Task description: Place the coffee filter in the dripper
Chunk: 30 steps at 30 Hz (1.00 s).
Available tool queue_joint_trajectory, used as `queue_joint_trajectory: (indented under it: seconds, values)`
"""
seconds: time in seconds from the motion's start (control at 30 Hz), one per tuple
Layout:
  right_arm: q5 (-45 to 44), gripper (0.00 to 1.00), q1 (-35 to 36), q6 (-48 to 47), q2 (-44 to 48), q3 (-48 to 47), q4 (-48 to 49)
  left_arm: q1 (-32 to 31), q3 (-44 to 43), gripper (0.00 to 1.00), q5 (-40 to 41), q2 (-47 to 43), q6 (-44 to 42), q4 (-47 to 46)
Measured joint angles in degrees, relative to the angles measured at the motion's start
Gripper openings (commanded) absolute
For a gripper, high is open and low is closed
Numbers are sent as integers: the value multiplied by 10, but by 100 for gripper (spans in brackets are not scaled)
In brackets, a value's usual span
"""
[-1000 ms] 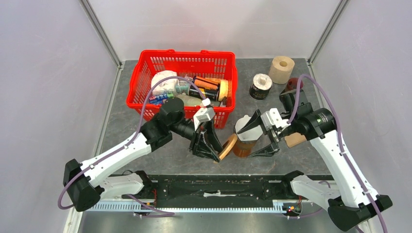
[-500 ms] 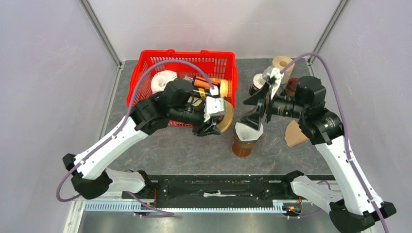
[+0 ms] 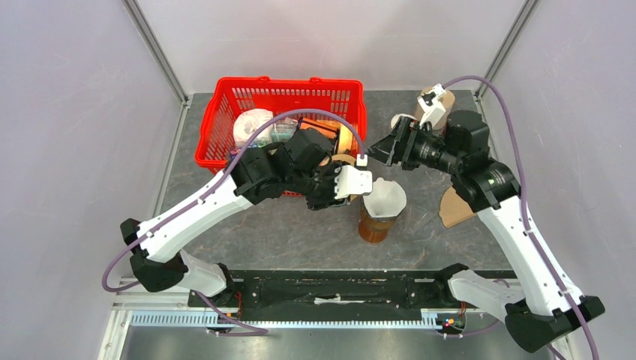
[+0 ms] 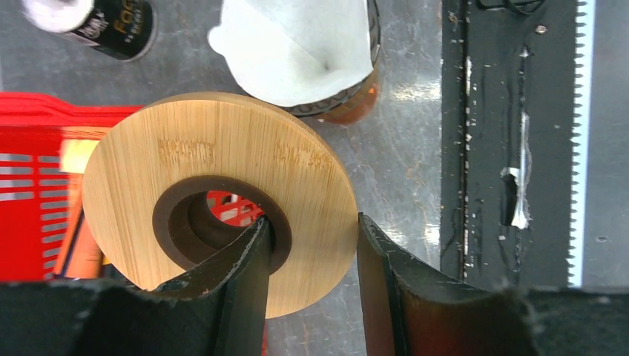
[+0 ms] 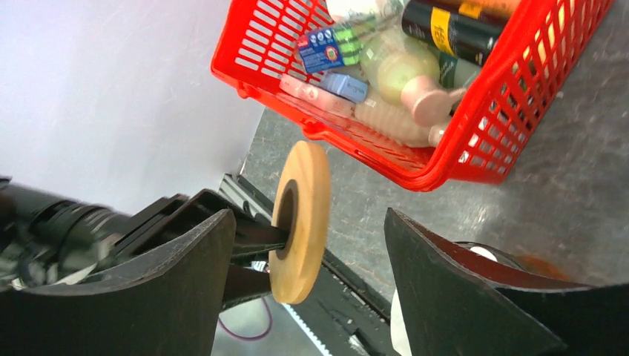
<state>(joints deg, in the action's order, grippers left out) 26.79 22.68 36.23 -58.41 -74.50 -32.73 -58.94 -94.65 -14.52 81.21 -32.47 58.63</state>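
Left wrist view: the left gripper (image 4: 313,222) is pinching a wooden ring (image 4: 185,163), its jaws drawn in to a narrow gap. One finger is passing through the ring's central hole and the other is pressing on the outer rim. Just past the ring, the white coffee filter (image 4: 297,44) is sitting in the mouth of the amber glass dripper (image 4: 348,107), which is standing on the grey table (image 4: 408,148) beside the red basket (image 4: 30,170). Right wrist view: the right gripper (image 5: 310,215) is holding its jaws spread wide, gripping and touching nothing. Between them, farther off, the ring is appearing edge-on, which the left wrist view is not showing. The basket's bottles and packets are lying behind it. Top external view: the left jaws are hiding under their own wrist, so only the wrist views are showing the grip. This view is showing the filter standing in the dripper just in front of the basket, with the left gripper just beside it and the right gripper raised apart from it.
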Motion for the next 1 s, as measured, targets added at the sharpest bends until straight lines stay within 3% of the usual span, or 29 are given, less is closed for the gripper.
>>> queue_joint_trajectory:
  seconds: [0.17, 0.3, 0.4, 0.43, 0.53, 0.57, 0.63, 0.67, 0.77, 1.0]
  values:
    - [12, 62, 15, 49, -38, 25, 11, -19, -24, 2, 29, 10, -9, 0]
    - [25, 32, 43, 67, -61, 38, 19, -26, -30, 2, 40, 23, -12, 0]
    - [29, 3, 59, 76, -64, 44, 23, -26, -31, 2, 45, 28, -12, 2]
    - [29, 0, 61, 88, -64, 45, 24, -27, -31, 2, 50, 28, -12, 2]
    - [21, 0, 61, 96, -61, 49, 28, -28, -31, 11, 58, 28, -13, 2]
    - [16, 0, 61, 97, -59, 50, 30, -28, -31, 22, 60, 27, -12, 0]
    - [7, 0, 61, 97, -52, 51, 34, -29, -26, 63, 65, 22, -12, -12]
    - [2, 0, 61, 98, -49, 51, 36, -29, -18, 77, 66, 14, -12, -24]
    - [-15, 0, 60, 94, -37, 51, 38, -30, 20, 84, 70, -26, 3, -73]
    - [-49, 0, -27, 88, -31, 49, 37, -29, 139, 87, 74, -185, 99, -219]
